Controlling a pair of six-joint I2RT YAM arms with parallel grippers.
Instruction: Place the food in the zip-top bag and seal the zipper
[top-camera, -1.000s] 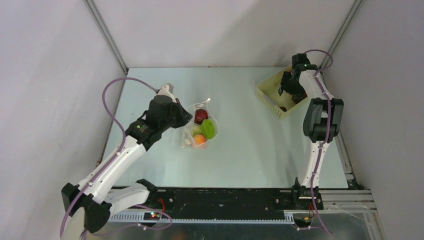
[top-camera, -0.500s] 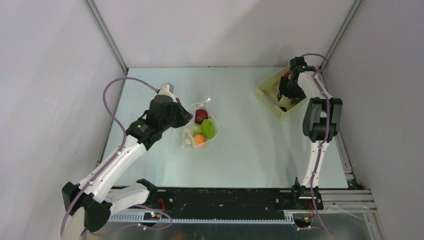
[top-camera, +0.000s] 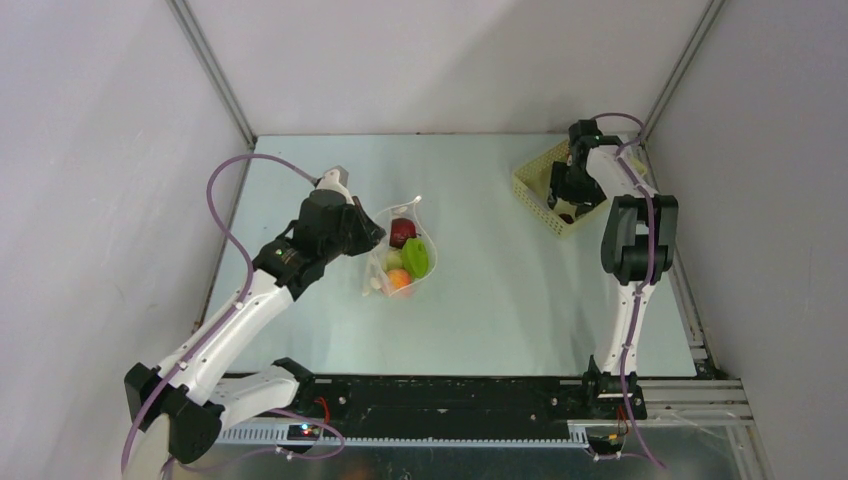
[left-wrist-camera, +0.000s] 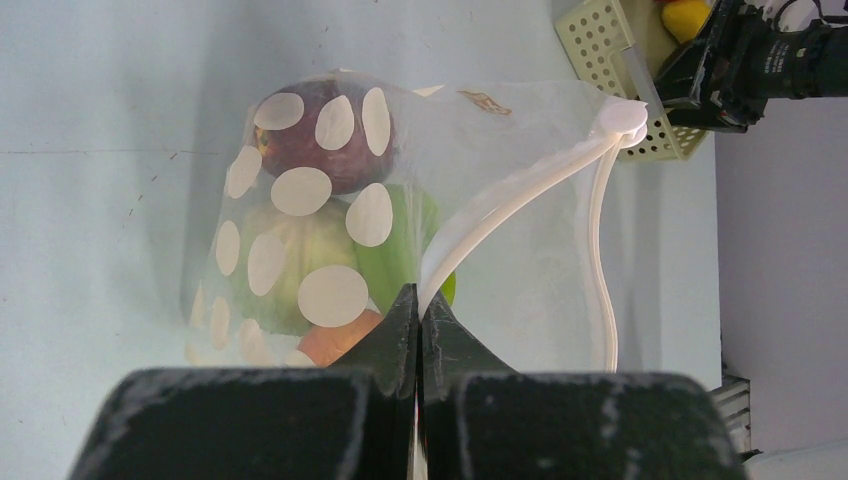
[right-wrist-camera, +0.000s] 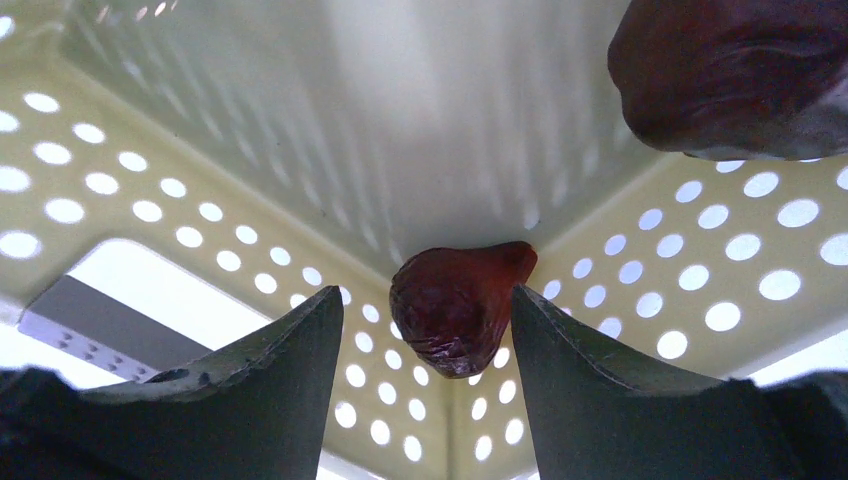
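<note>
The zip-top bag lies mid-table with its mouth held open. Inside it sit a dark maroon piece, a green one and an orange one. My left gripper is shut on the white zipper at the bag's left edge. My right gripper is open, down in the pale yellow basket. A small dark maroon food piece lies in the basket's corner between its fingers, close against the right finger. A larger maroon piece lies up right.
The basket stands at the table's back right, next to the enclosure walls. A yellow food piece shows inside it in the left wrist view. The right arm's upper link rises just in front of the basket.
My right gripper has shifted left inside the basket, toward its near-left corner. The left gripper and the bag have not moved.
</note>
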